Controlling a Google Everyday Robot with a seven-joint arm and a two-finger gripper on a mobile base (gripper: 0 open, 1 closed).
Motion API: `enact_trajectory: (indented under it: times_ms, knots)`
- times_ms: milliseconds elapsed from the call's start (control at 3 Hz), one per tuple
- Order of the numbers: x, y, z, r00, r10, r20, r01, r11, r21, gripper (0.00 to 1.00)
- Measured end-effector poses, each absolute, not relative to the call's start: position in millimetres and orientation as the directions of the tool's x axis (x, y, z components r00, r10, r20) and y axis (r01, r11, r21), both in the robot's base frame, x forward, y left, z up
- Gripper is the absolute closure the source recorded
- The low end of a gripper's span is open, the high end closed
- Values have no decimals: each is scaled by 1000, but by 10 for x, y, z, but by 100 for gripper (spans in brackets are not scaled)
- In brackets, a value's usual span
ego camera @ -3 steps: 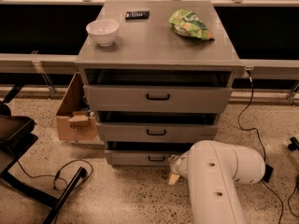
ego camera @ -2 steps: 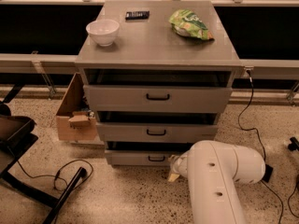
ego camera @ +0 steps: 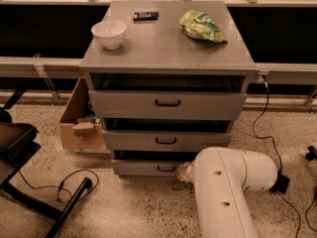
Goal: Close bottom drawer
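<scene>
Only the arm has visibly shifted in the last second: the bottom drawer (ego camera: 143, 168), lowest of three under the worktop (ego camera: 163, 48), still juts slightly toward the camera, so closing looks unfinished. Its front runs left to right, with the handle (ego camera: 166, 168) facing the camera. The end effector (ego camera: 184, 172) sits at the drawer's right end, mostly hidden behind the arm (ego camera: 223, 192). I cannot tell whether it is open or closed.
</scene>
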State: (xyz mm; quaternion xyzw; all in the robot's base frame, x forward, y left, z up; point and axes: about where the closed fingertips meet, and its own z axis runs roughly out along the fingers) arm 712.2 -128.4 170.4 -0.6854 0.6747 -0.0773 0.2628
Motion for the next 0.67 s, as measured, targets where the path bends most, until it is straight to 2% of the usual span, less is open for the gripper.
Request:
enact_trajectory:
  times_ms: [333,667]
  knots:
    - [7379,-1406,1790,126,-970,-210,-856,1,-517,85]
    - [7464,-1472,1805,138,-970,-198,-840,-9,-542,100]
